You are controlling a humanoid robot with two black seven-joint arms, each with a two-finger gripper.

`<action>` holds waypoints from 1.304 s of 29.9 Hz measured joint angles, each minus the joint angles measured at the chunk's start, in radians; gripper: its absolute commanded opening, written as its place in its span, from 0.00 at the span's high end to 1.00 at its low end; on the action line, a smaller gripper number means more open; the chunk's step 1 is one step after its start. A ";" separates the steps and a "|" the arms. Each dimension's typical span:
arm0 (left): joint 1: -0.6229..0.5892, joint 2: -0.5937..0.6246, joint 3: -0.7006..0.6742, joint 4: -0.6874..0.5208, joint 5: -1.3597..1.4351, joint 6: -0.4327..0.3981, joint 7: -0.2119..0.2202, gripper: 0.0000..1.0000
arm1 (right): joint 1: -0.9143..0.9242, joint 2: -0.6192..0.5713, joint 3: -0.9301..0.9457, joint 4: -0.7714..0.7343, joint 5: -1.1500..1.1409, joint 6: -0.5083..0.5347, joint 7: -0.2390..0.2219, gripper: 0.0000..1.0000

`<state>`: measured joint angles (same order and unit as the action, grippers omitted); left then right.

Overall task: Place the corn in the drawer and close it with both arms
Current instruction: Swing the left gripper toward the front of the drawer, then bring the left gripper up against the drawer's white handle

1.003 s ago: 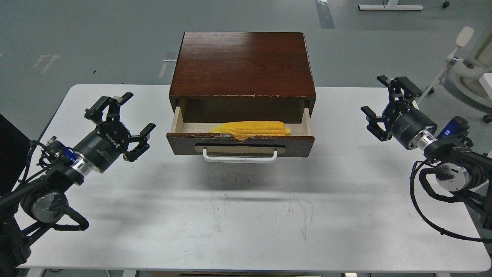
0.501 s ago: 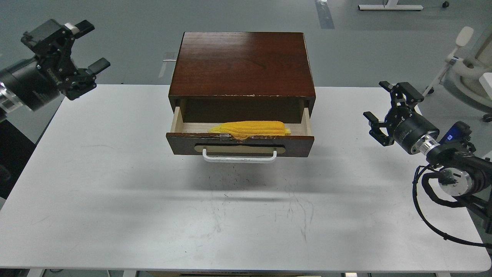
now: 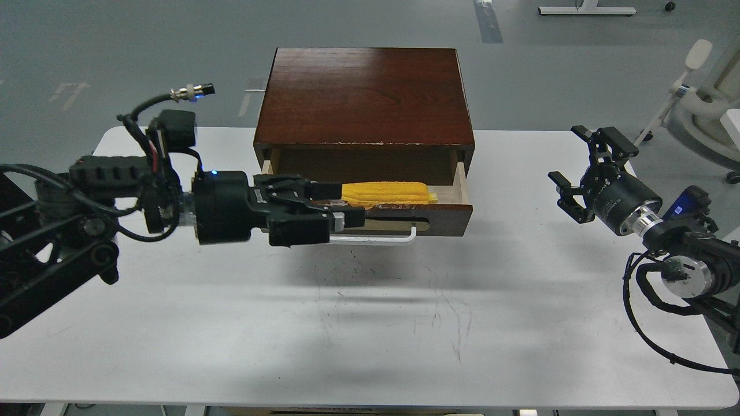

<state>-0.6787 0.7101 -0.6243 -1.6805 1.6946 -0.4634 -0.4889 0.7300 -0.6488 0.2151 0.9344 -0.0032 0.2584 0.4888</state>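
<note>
The yellow corn [image 3: 388, 192] lies lengthwise inside the open drawer [image 3: 446, 215], just behind its front panel. The drawer is pulled partway out of the reddish-brown cabinet [image 3: 364, 95]. My left gripper [image 3: 346, 203] reaches in from the left across the left half of the drawer front, fingers pointing right and standing apart. It hides that part of the panel and the left end of the white handle [image 3: 399, 237]. I cannot tell whether it touches the drawer. My right gripper [image 3: 585, 172] is open and empty, above the table to the right of the drawer.
The cabinet stands at the back middle of the white table [image 3: 370, 323]. White equipment [image 3: 708, 98] stands on the floor beyond the table's right edge. My right arm's cables [image 3: 642, 323] loop over the table's right side.
My left arm has moved up and across from the left to the front of the drawer, and its fingers are now closer together. The right gripper, corn and drawer have barely moved.
</note>
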 measured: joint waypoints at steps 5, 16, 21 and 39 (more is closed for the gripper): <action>0.033 -0.070 0.110 0.011 0.027 0.009 0.000 1.00 | -0.005 -0.008 -0.008 0.002 -0.002 -0.002 0.000 0.03; 0.208 -0.186 0.119 0.110 0.003 0.091 0.000 1.00 | -0.025 -0.011 -0.009 0.005 -0.004 -0.004 0.000 0.03; 0.221 -0.204 0.113 0.173 -0.119 0.101 0.000 1.00 | -0.029 -0.013 -0.010 0.004 -0.005 -0.003 0.000 0.03; 0.212 -0.253 0.078 0.352 -0.225 0.108 0.000 1.00 | -0.058 -0.012 -0.011 0.006 -0.009 -0.002 0.000 0.03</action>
<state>-0.4669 0.4574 -0.5458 -1.3283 1.4695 -0.3559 -0.4885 0.6719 -0.6611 0.2040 0.9402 -0.0119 0.2562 0.4887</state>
